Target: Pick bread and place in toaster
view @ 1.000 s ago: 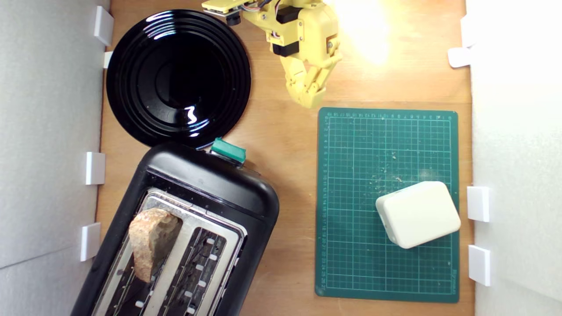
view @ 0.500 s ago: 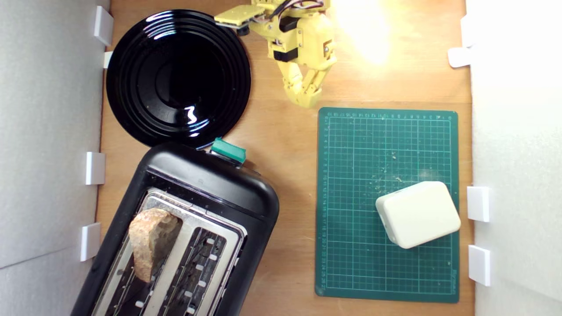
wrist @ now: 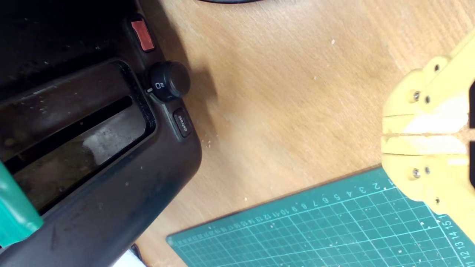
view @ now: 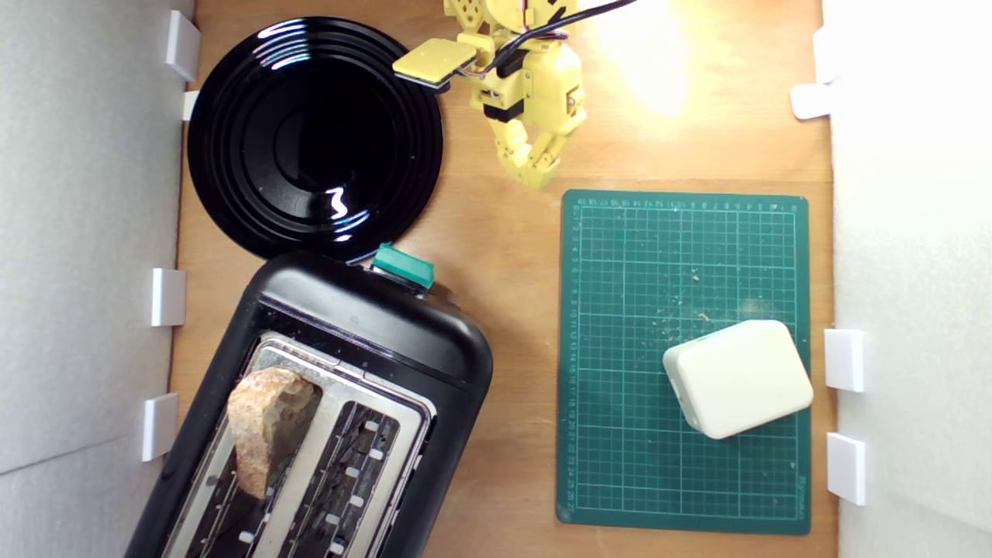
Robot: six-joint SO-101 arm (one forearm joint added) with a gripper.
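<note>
Brown-crusted half slice of holey bread stands rounded end up in one slot of the black two-slot toaster, so the placing looks done.
Well apart, between the glossy black plate and green cutting mat, the yellow gripper hangs over bare wood, jaws closed together, holding nothing.

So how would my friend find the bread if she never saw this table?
Look for the big black two-slot toaster with a silver top in the exterior view's lower left. Sticking up from its left slot is the half slice of rustic bread with brown crust. The other slot is empty, and nothing else here is brown and crusty.
</note>
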